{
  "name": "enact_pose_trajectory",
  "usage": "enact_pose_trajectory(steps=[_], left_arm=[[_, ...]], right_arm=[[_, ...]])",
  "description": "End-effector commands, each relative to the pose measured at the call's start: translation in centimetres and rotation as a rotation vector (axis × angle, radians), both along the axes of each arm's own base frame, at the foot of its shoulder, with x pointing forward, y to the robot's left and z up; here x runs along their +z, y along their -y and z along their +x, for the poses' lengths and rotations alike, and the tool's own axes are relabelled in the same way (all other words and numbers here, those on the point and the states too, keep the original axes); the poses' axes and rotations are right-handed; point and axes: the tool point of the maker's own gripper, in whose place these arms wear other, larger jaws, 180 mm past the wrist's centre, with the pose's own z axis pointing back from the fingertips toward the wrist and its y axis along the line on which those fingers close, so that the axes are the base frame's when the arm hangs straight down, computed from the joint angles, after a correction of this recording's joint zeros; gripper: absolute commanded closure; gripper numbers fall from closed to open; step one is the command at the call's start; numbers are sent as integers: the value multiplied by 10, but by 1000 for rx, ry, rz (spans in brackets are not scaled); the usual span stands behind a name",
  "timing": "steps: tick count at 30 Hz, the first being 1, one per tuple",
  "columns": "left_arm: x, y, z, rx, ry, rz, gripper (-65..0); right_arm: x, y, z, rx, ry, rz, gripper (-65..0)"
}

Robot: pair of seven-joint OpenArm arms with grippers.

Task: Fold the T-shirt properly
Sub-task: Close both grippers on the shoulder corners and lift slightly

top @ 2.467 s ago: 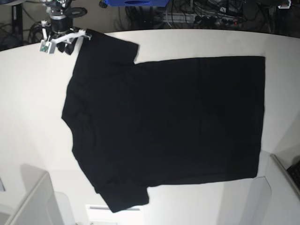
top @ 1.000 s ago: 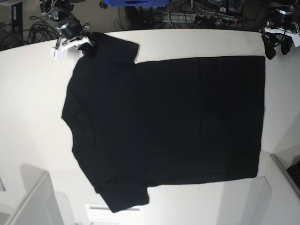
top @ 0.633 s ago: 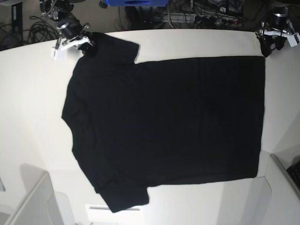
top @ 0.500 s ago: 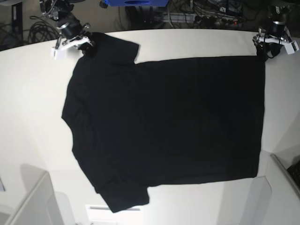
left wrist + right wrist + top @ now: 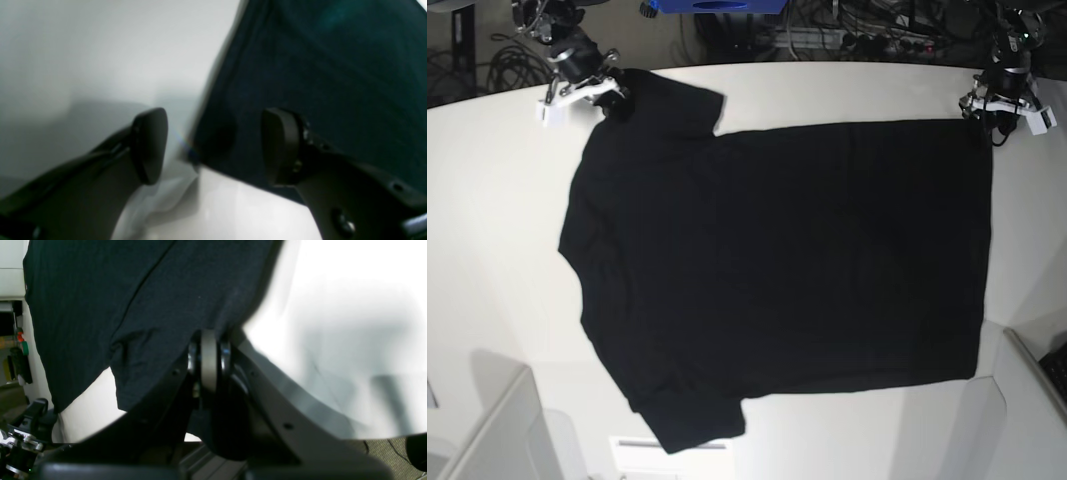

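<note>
T-shirt (image 5: 777, 270) lies flat and unfolded on the white surface (image 5: 497, 200); no fold made yet. Right gripper (image 5: 612, 97) pinches the sleeve corner at 11 o'clock; left gripper (image 5: 213, 146) gapes wide, straddling the hem corner at 1 o'clock, not yet clamped.

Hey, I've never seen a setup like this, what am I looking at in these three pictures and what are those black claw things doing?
This is a two-armed robot at a white table. One picture looks down from above; the other two come from cameras on the wrists, so the claws fill them. A black T-shirt lies spread flat on the table. The claws are grippers. The right gripper, at the overhead view's top left, is shut on the edge of one sleeve. The left gripper, at the top right, is open, with one finger over bare table and the other over cloth, straddling the shirt's bottom corner without holding it.
</note>
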Motion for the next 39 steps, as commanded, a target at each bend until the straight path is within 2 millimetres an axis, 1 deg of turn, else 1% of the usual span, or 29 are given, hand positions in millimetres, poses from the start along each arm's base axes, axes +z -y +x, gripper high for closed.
enact_pose_trajectory(steps=[1, 5, 9, 10, 11, 13, 15, 17, 21, 24, 27, 29, 31, 36, 39], left_arm=[[-2, 4, -1, -21, -23, -4, -416], [-8, 20, 5, -61, -29, -27, -416], [-10, 24, 6, -68, -31, -33, -411], [-10, 24, 6, -69, -32, -32, -390], [-9, 24, 6, -69, -31, -32, -346], [-9, 23, 6, -69, -31, -31, -225], [-7, 23, 12, -69, -17, -30, -99], [-7, 23, 14, -69, -14, -31, 0], [-5, 22, 14, -75, -13, -24, 0], [-4, 22, 13, -77, -16, -20, 0], [-6, 21, 4, -77, -36, -16, 0], [-4, 20, 2, -80, -34, -8, 0], [-4, 20, -6, -83, -49, -2, 0], [6, 21, -15, -109, -56, 31, 0], [14, 22, -19, -127, -57, 53, 0]], right_arm=[[-19, 1, -29, 34, -137, -31, 0], [-19, 1, -29, 33, -135, -32, 0], [-18, 1, -28, 33, -133, -32, 0], [-18, 1, -28, 33, -133, -32, 0], [-18, 1, -28, 33, -133, -32, 0], [-18, 2, -27, 33, -131, -34, 0], [-18, 3, -27, 34, -131, -40, 0], [-19, 5, -27, 58, -130, -78, 0], [-19, 7, -28, 89, -125, -135, 0], [-12, 6, -23, 92, -104, -137, 0], [-5, 5, -22, 98, -87, -145, 0], [-1, 4, -23, 100, -83, -146, 0], [2, 3, -24, 103, -77, -147, 0], [1, 3, -30, 106, -87, -148, 0], [1, 3, -37, 109, -99, -148, 0]])
